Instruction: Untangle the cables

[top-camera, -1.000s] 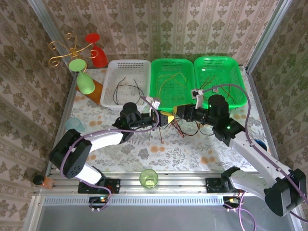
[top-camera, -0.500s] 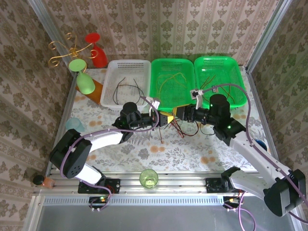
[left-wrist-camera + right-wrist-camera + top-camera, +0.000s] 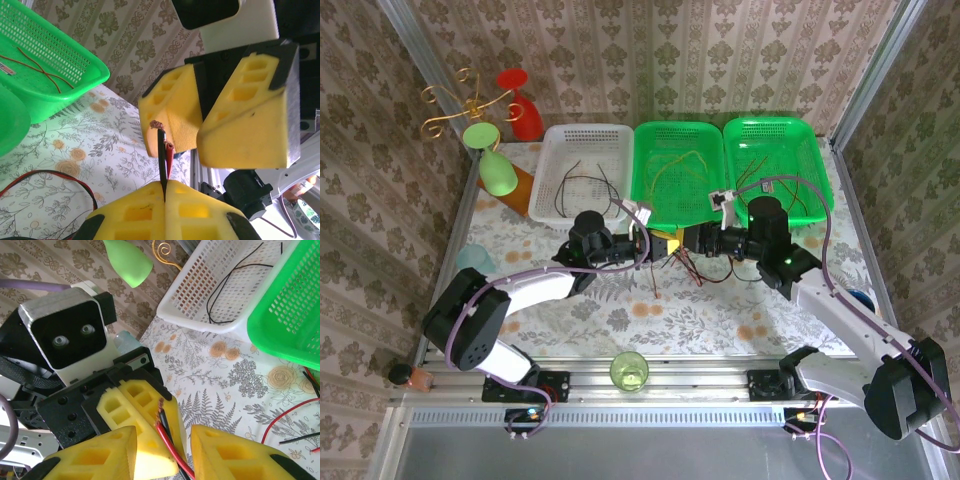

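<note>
Left gripper [image 3: 164, 186] pinches shut on thin, limp, light cables [image 3: 162, 150]; right gripper [image 3: 162, 435], part open at their 12 o'clock tips, should nip one strand's end

Brightly, evenly lit, seemingly from overhead; only faint shadows on the counter [image 3: 720, 320]; slightly soft up close in wrist views.

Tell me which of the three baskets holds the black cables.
The white basket, leftmost of the three: black cables lie in it. The middle green basket holds yellowish ones, the right green basket reddish-brown ones.
</note>
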### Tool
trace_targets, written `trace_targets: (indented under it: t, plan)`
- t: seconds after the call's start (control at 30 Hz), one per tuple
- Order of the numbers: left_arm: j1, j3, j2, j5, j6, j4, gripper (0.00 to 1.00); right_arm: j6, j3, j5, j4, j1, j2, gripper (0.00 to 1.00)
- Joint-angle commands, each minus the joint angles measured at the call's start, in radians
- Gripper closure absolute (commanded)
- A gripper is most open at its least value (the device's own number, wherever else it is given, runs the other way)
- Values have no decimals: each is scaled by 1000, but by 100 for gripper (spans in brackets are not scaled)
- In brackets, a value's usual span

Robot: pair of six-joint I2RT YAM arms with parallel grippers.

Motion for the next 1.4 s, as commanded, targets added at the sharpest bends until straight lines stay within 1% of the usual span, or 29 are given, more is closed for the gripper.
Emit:
trace_targets:
  t: [0.0, 0.07, 0.1, 0.17, 0.37, 0.47, 0.6, 0.9, 1.03, 1.1, 1.17, 1.23, 1.37]
  plan:
    - [5, 30, -26, 22, 1, 12, 100, -18, -17, -17, 20, 7, 13, 66]
    - [6, 30, -28, 22, 0, 10, 100, -21, -17, -18, 20, 7, 23, 68]
    - [6, 30, -28, 22, -1, 10, 100, -21, -17, -18, 23, 7, 27, 70]
    - [7, 28, -33, 22, 2, 3, 100, -18, -17, -20, 30, 7, 29, 79]
    - [7, 27, -43, 20, 7, -10, 100, -22, -16, -32, 32, 7, 29, 95]
    - [9, 25, -45, 18, 8, -13, 100, -31, -16, -22, 18, 6, 24, 100]
    - [17, 22, -57, 11, 14, -24, 100, -44, -21, 12, -1, -1, -3, 100]
    - [32, 19, -107, -33, 60, -111, 100, -72, -23, 73, -55, -23, -70, 100]
    - [37, 20, -149, -79, 88, -161, 100, -79, -16, 147, -95, -34, -116, 100]
    - [39, 37, -187, -118, 111, -240, 100, -98, -4, 204, -139, -38, -151, 100]
    - [36, 93, -244, -211, 166, -433, 100, -123, 13, 275, -181, -41, -196, 100]
    - [32, 143, -296, -295, 236, -577, 100, -144, 28, 323, -210, -46, -232, 100]
    - [34, 198, -394, -414, 331, -701, 100, -168, 51, 382, -225, -52, -294, 100]
